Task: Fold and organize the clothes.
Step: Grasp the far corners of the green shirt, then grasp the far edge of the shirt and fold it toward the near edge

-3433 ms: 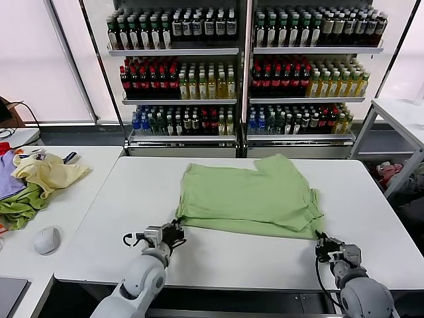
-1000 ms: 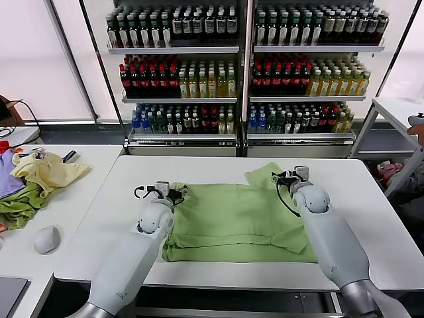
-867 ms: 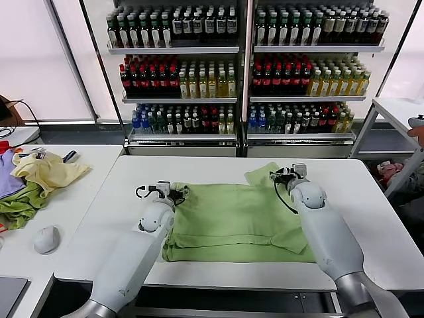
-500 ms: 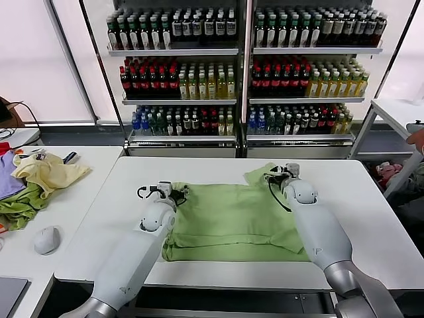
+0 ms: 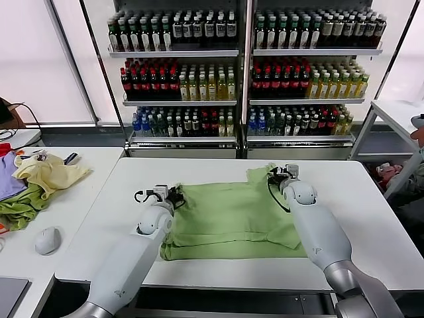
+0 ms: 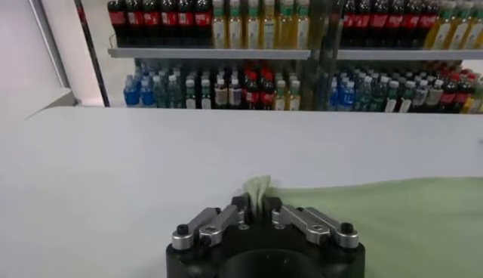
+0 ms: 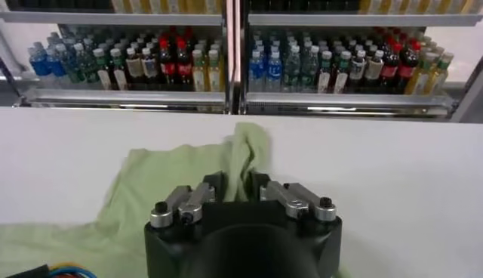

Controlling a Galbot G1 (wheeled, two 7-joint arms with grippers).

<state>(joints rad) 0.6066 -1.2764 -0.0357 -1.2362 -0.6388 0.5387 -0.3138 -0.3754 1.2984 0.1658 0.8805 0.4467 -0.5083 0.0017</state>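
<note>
Head view: the light green shirt lies folded on the white table, its 2 far corners pinched by the left gripper and right gripper. Left wrist view: fingers clamp a cloth fold. Right wrist view: fingers grip bunched fabric.
</note>
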